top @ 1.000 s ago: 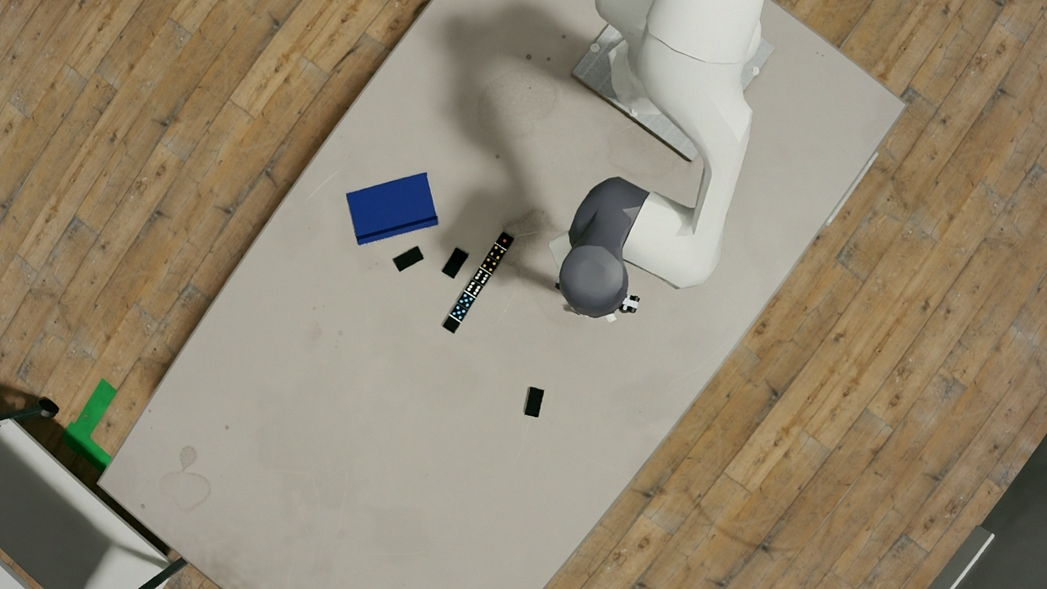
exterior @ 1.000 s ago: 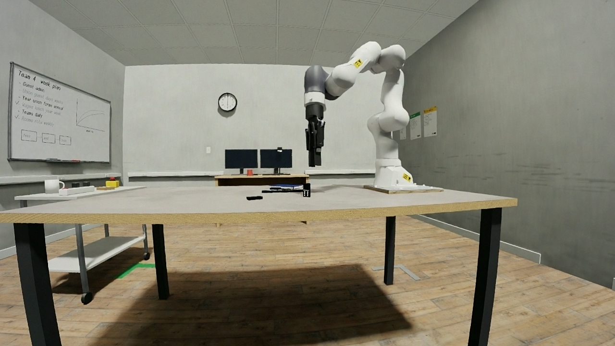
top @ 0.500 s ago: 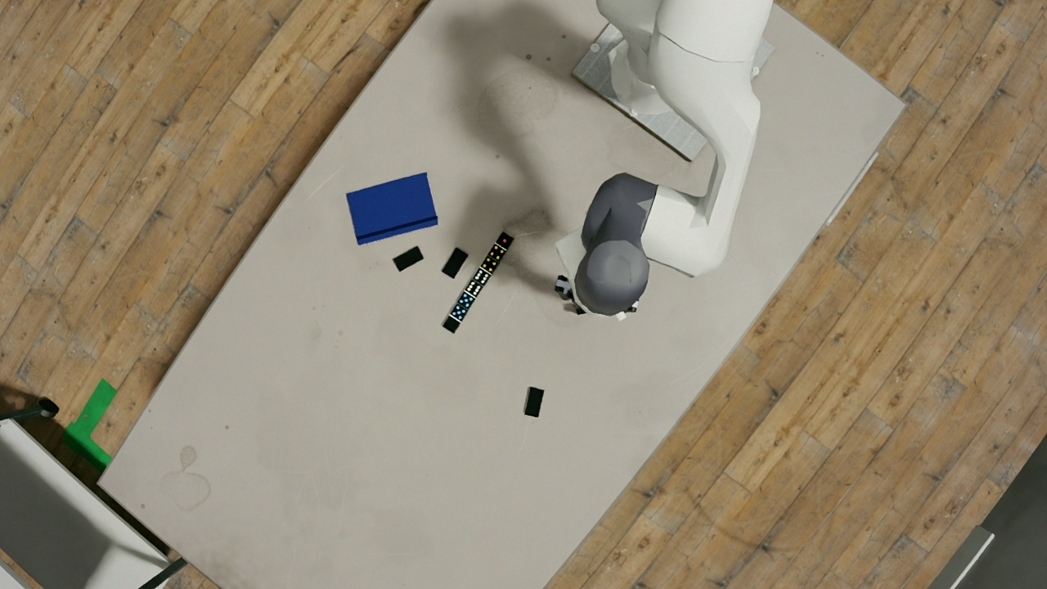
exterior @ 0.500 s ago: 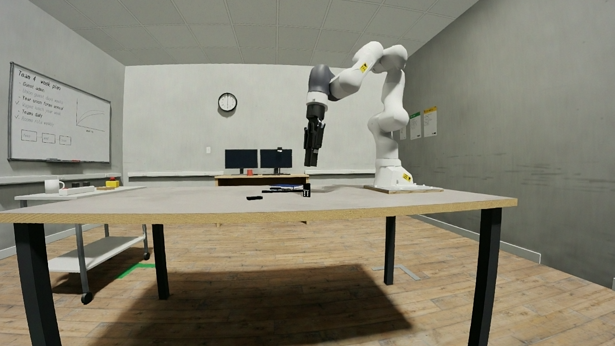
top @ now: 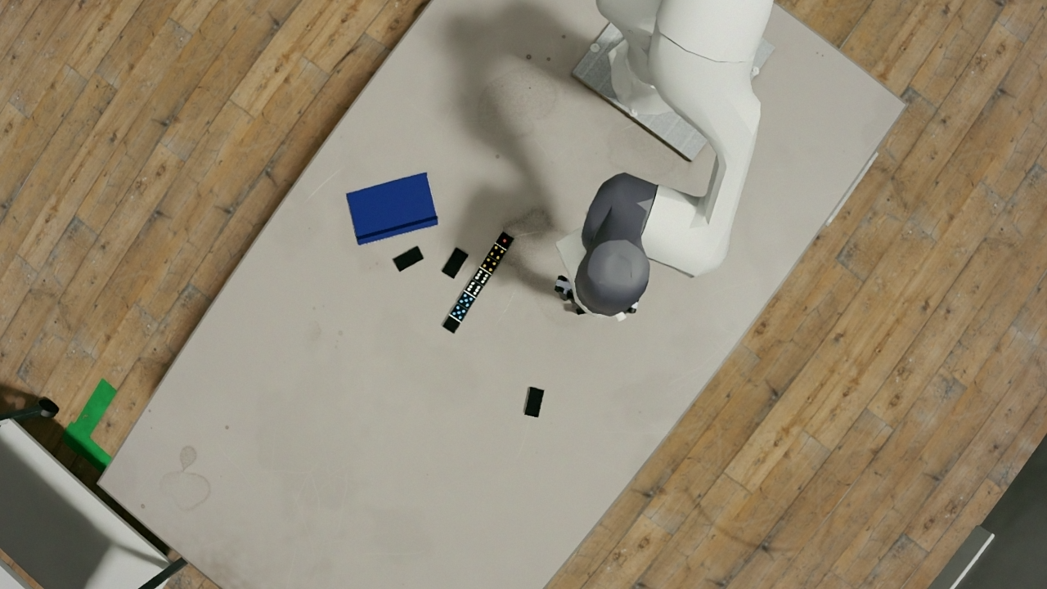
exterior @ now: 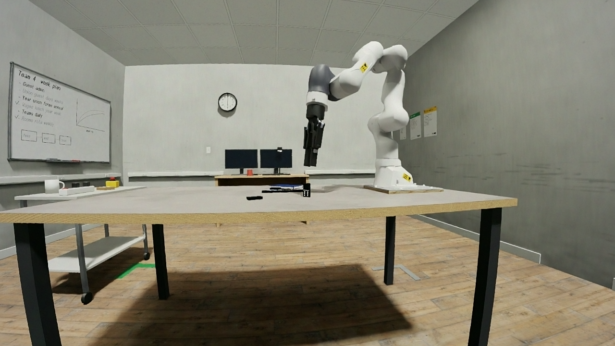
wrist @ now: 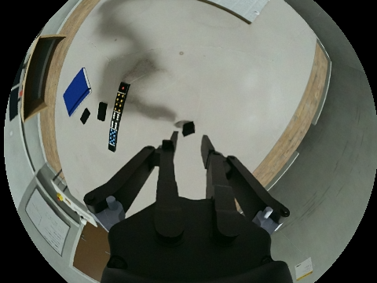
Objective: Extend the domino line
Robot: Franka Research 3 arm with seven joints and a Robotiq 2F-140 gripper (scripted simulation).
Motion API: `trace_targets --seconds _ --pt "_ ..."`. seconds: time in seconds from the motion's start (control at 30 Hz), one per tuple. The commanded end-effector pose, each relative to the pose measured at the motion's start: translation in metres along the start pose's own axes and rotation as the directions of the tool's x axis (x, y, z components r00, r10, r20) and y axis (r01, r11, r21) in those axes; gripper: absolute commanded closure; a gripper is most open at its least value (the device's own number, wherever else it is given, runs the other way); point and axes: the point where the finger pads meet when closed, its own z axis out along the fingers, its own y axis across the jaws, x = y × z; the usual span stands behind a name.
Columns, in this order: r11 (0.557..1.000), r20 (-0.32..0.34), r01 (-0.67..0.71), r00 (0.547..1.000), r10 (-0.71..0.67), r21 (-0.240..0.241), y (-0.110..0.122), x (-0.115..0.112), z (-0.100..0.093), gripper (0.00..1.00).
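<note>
My parted pincer (exterior: 310, 165) (wrist: 190, 135), holding nothing, hangs above a pale grey table (top: 329, 410) (exterior: 172, 204) (wrist: 236, 79); beyond stand two dark monitors (exterior: 241, 158) below a wall clock (exterior: 227, 102).

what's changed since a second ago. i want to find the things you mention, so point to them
The arm (top: 617, 278) (exterior: 320, 79) shifted slightly right in the top view, and the hand (exterior: 310, 164) (wrist: 189, 134) turned. Nothing was grasped or let go. The upright domino (exterior: 306, 190) (wrist: 188, 128) and the line (top: 477, 281) (exterior: 277, 191) (wrist: 118, 114) stayed put.
</note>
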Motion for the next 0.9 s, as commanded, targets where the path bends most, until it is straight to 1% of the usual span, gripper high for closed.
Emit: trace_targets --seconds 0.0,0.07,0.1,0.17,0.23,0.27,0.33,0.43,0.87 --pt "1.0 0.003 -0.007 1.0 0.007 0.002 -0.001 -0.001 0.0 0.66" --pt "0.999 -0.01 0.041 0.999 -0.041 -0.001 0.001 -0.002 0.002 0.66" --pt "0.994 -0.028 0.112 0.993 -0.112 -0.006 0.002 -0.005 0.006 0.66" --pt "0.953 -0.073 0.302 0.95 -0.303 -0.027 0.004 -0.013 0.017 0.66" --pt "0.953 -0.073 0.302 0.95 -0.303 -0.027 0.004 -0.013 0.017 0.66" --pt "0.925 -0.091 0.379 0.92 -0.381 -0.04 0.004 -0.017 0.023 0.66" --pt "0.9 -0.104 0.434 0.894 -0.436 -0.05 0.004 -0.021 0.03 0.66" --pt "0.861 -0.117 0.505 0.852 -0.509 -0.068 0.004 -0.021 0.031 0.66" --pt "0.861 -0.117 0.505 0.852 -0.509 -0.068 0.004 -0.021 0.031 0.66"
